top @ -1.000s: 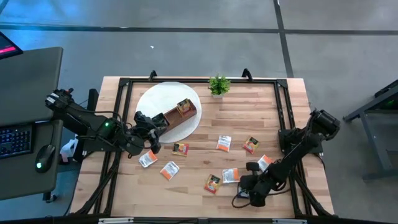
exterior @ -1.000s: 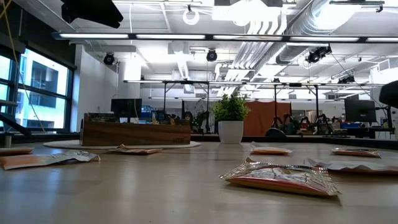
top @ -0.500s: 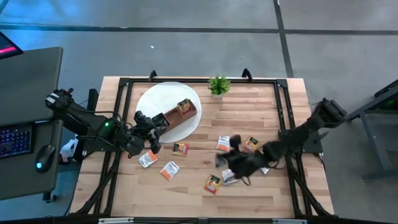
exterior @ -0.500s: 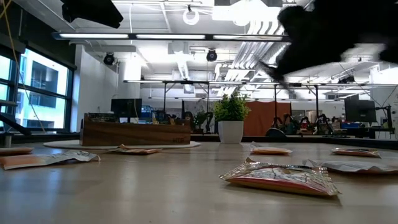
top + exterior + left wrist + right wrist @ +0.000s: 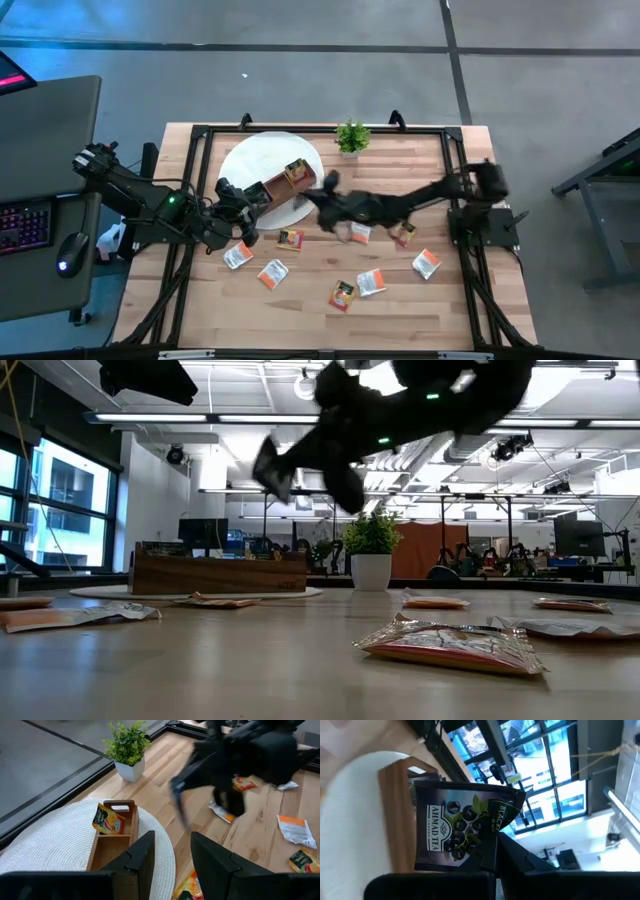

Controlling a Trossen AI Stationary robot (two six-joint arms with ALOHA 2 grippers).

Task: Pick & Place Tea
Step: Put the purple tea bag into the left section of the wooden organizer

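My right gripper (image 5: 325, 190) reaches across the table from its right side and hangs beside the brown wooden box (image 5: 285, 188), shut on a dark navy tea sachet (image 5: 460, 827). In the low view the right gripper (image 5: 300, 460) is a dark blur above the box (image 5: 220, 573). One orange sachet (image 5: 109, 820) stands in a compartment of the box (image 5: 112, 852). My left gripper (image 5: 172, 857) waits open, just left of the box. Several orange and white sachets, one of them (image 5: 290, 239), lie flat on the tabletop. My right gripper pinches the dark sachet between its two fingers at one edge (image 5: 482, 846). The fingers come roughly level from the table's right. The sachet stands out flat beyond the fingertips (image 5: 496, 854), lifted clear above the mat and the box.
The box rests on a round white mat (image 5: 250, 160). A small potted plant (image 5: 351, 137) stands at the far edge. Loose sachets are scattered over the middle and near right (image 5: 426, 263). A black frame rail (image 5: 455, 170) runs along the table's sides.
My right gripper has swept from the table's near right corner toward the far left to the box. It has risen, its wrist has rolled, and it has gone from pointing down to about level.
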